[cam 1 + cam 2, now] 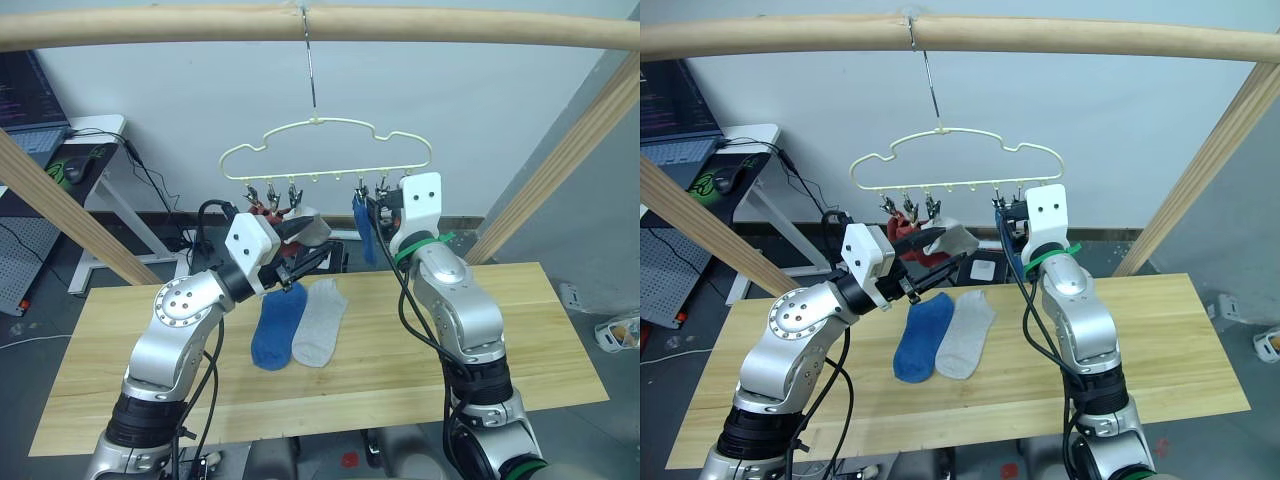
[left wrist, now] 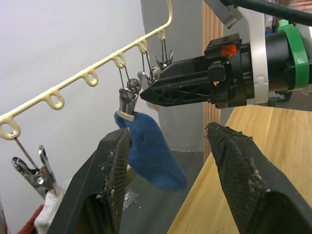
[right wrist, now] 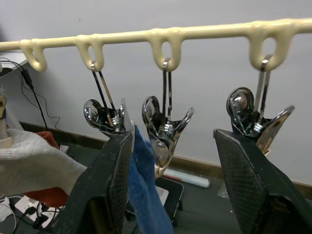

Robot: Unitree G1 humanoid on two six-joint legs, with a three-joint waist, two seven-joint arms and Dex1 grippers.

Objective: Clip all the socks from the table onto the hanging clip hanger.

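Observation:
The pale yellow clip hanger hangs by its hook from the top pole. Its left clips hold rust red socks and a light grey sock. A blue sock hangs from a clip right of the middle. My left gripper is open just below the grey sock, holding nothing. My right gripper is open and raised at the right-hand clips, with an empty clip between its fingers, beside the one holding the blue sock. One blue sock and one light grey sock lie side by side on the table.
A thick wooden pole runs across the top, with slanted wooden poles at the left and right. A white desk with a laptop stands at the back left. Cables lie on the floor behind the table.

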